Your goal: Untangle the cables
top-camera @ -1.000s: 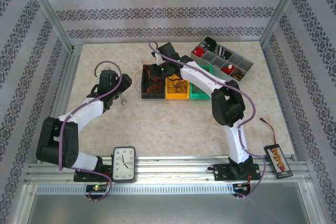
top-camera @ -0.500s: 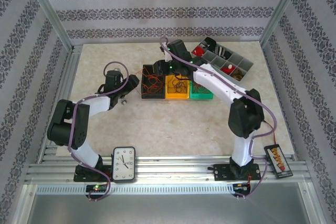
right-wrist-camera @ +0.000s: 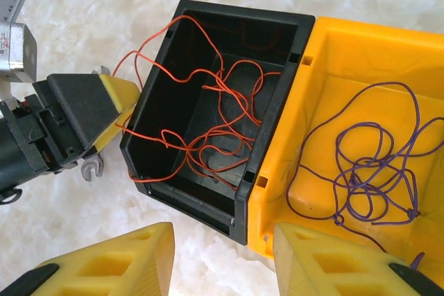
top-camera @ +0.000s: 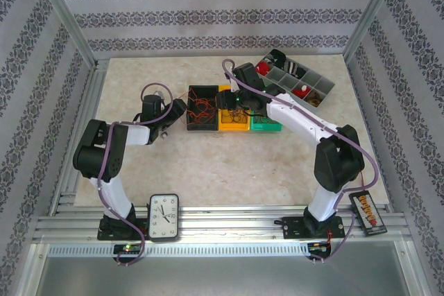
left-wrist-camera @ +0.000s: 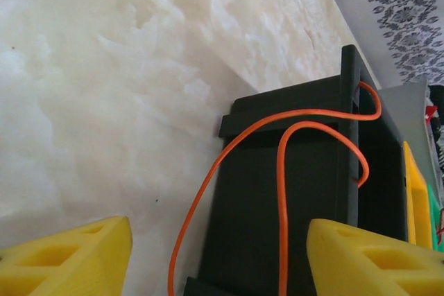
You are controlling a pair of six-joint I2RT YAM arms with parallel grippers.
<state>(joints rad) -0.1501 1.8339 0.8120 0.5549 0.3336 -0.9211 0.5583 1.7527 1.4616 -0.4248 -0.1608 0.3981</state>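
Nearest us we've got a clock (top-camera: 164,217) and a small board (top-camera: 365,211) at the near edge. The left gripper (left-wrist-camera: 218,254) is spread wide outside the black bin (right-wrist-camera: 274,119), whose wall stands between it and the orange cables (right-wrist-camera: 215,123). One loop spills out between its fingers. The right gripper (right-wrist-camera: 223,247) hangs spread above the yellow bin. The purple cable (right-wrist-camera: 368,171) is in the yellow bin (right-wrist-camera: 361,46), and the grey tray (top-camera: 295,77) sits furthest back.

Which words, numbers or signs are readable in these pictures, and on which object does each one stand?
No text is clear enough to quote.
Clock: marks around the dial, too small to read.
Black board beside the right arm's base: orange markings, too blurred to read.
Both wrist views: no writing seen.
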